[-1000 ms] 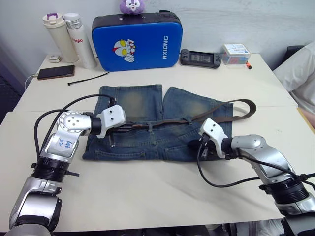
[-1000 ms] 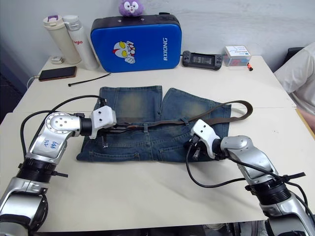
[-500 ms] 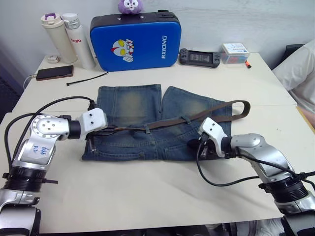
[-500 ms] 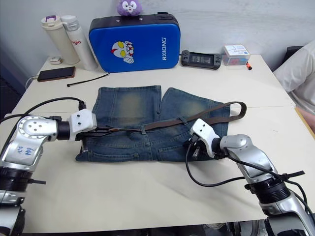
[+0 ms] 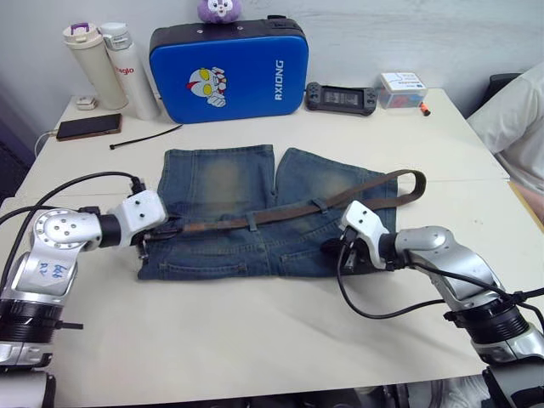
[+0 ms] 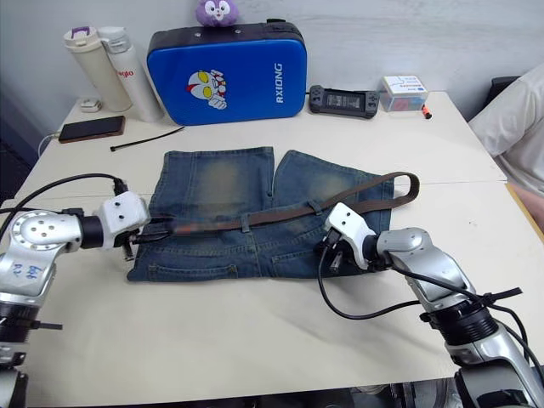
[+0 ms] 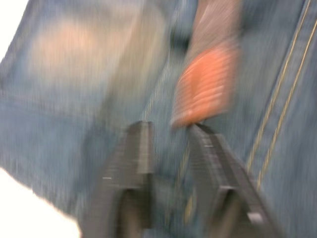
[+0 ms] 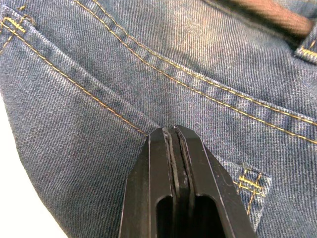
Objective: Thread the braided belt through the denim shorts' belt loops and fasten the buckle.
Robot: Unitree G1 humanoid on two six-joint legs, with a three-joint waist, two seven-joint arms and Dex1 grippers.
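The denim shorts (image 5: pixel 229 183) lie flat mid-table, waistband toward me. The braided belt (image 5: pixel 280 212) runs along the waistband under belt loops (image 5: pixel 252 221) and curls back in a bend (image 5: pixel 415 178) past the shorts' right side. Its brown tip (image 7: pixel 205 84) lies on the denim just beyond my left gripper (image 5: pixel 160 231), which stands open at the shorts' left edge with only denim between its fingers (image 7: pixel 138 148). My right gripper (image 5: pixel 333 249) is shut, its tips (image 8: pixel 172 130) pressing the denim near a pocket seam. I cannot make out the buckle.
At the back stand a blue case (image 5: pixel 225 72), two bottles (image 5: pixel 81 55), a phone (image 5: pixel 87 126), a black cable tie (image 5: pixel 144 136), a game controller (image 5: pixel 342 98) and a small box (image 5: pixel 404 85). A person's white sleeve (image 5: pixel 510 127) is at the right edge.
My left gripper has travelled left along the waistband to the shorts' left edge, and the belt's tip has slid left with it through the loops. The right gripper has stayed put.
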